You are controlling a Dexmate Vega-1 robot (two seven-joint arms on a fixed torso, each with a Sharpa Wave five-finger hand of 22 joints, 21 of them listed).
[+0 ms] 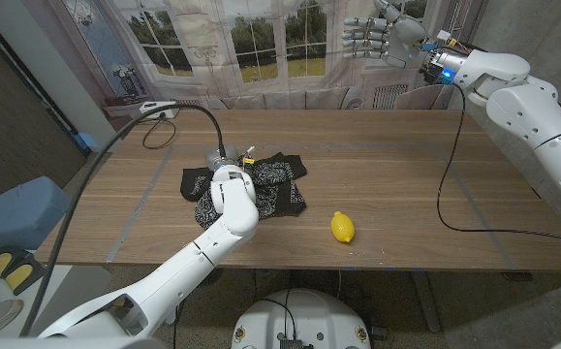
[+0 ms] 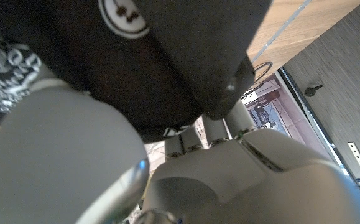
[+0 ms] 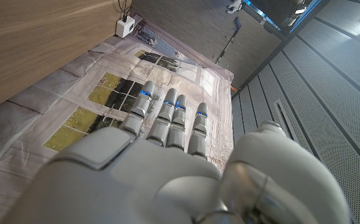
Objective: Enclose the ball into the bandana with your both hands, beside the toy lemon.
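Observation:
The black bandana (image 1: 272, 184) with a white pattern lies crumpled at the table's middle left. Its pattern (image 2: 5, 62) also shows in the left wrist view. My left hand (image 1: 223, 165) is down on the bandana's left part, its fingers hidden behind the wrist. In the left wrist view my left hand (image 2: 229, 174) is up against a dark rounded shape (image 2: 186, 56) with a white round mark; I cannot tell whether that is the ball. The yellow toy lemon (image 1: 342, 227) lies to the right of the bandana, nearer the front edge. My right hand (image 1: 369, 39) is raised high over the far right, fingers apart and empty.
A thick black cable (image 1: 178, 107) arcs over the table's left back part to my left arm. A thin black cable (image 1: 445, 189) from my right arm loops across the right side of the wooden table (image 1: 406, 155). A printed window backdrop (image 1: 261, 39) hangs behind.

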